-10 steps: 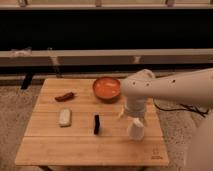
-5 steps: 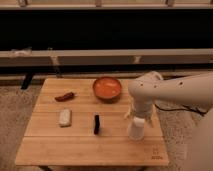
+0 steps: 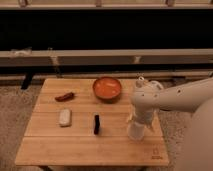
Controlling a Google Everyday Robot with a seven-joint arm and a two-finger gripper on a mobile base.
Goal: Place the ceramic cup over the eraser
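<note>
The ceramic cup (image 3: 136, 131) is pale and whitish and stands on the right part of the wooden table (image 3: 90, 150). My gripper (image 3: 138, 120) is directly over the cup's top, at the end of the white arm that comes in from the right and hides the cup's rim. The eraser (image 3: 96, 124), a narrow black block, lies flat near the table's middle, about a hand's width left of the cup.
An orange-red bowl (image 3: 107, 88) sits at the back centre. A dark red chili-shaped item (image 3: 64, 96) lies at the back left, and a whitish rounded pad (image 3: 65, 117) lies in front of it. The table's right edge is close to the cup.
The arm's upper part has shifted a little to the right. The gripper stays over the cup, which stands in about the same place. The other things have not moved.
</note>
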